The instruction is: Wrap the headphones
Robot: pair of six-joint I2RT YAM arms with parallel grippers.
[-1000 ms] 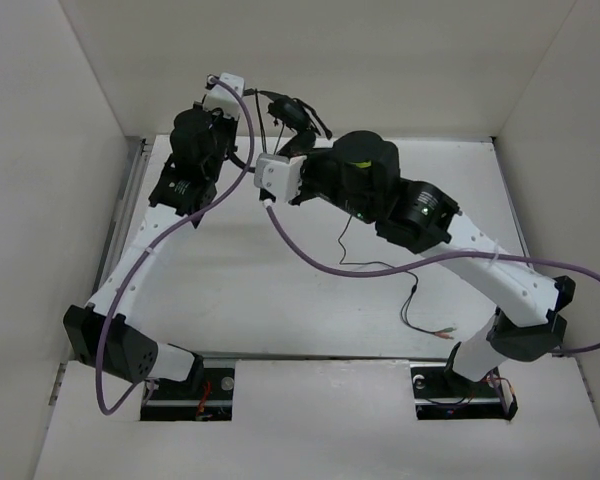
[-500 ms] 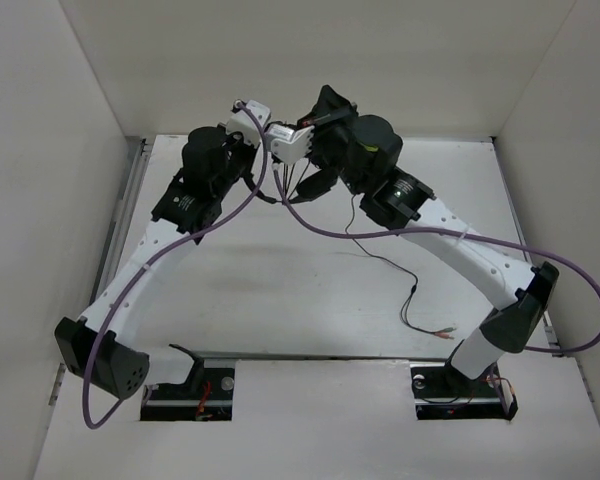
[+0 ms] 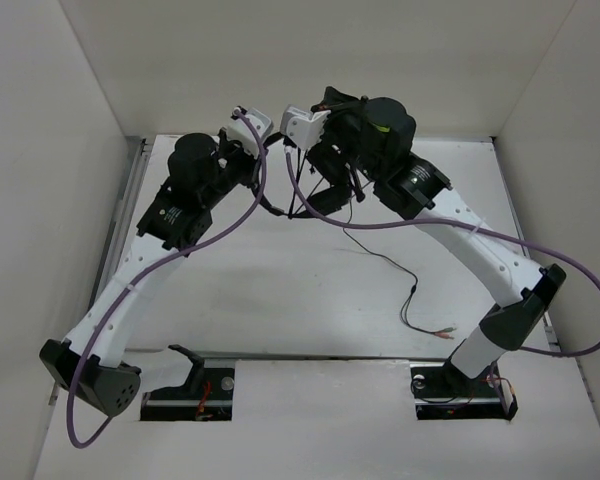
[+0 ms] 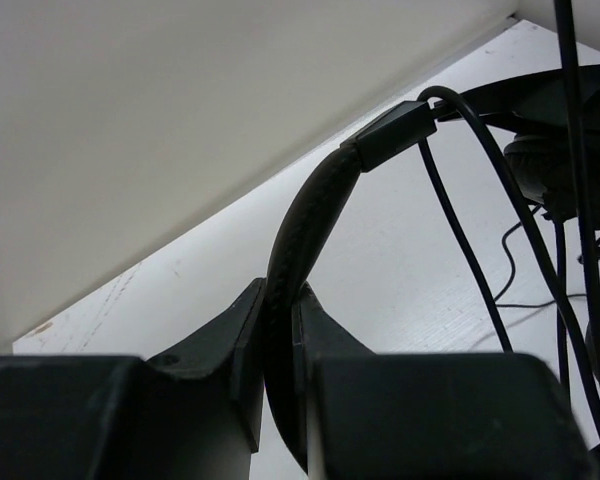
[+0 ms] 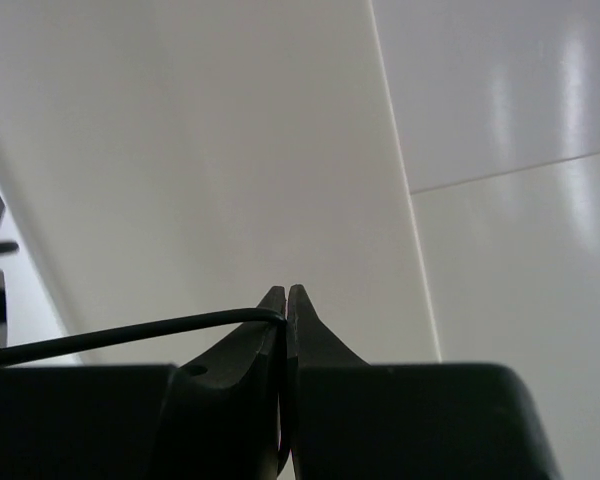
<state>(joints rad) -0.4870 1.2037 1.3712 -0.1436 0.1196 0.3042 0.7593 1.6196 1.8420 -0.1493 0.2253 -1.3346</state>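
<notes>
Your left gripper (image 4: 280, 305) pinches headphones (image 4: 315, 200) by padded band, fingers clamped on both sides. Headphones held off table (image 3: 230, 290) at rear, between your 2 arms. Your right gripper (image 5: 285, 292) pressed together on thin cable (image 5: 130, 337), high beside them. Rest of cable runs down across table; coloured plugs (image 3: 446, 333) lie near right arm base. Several cable strands hang beside band in left wrist view.

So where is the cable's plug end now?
In the top view, the plug end lies on the table, near right, beside the right arm's base.
</notes>
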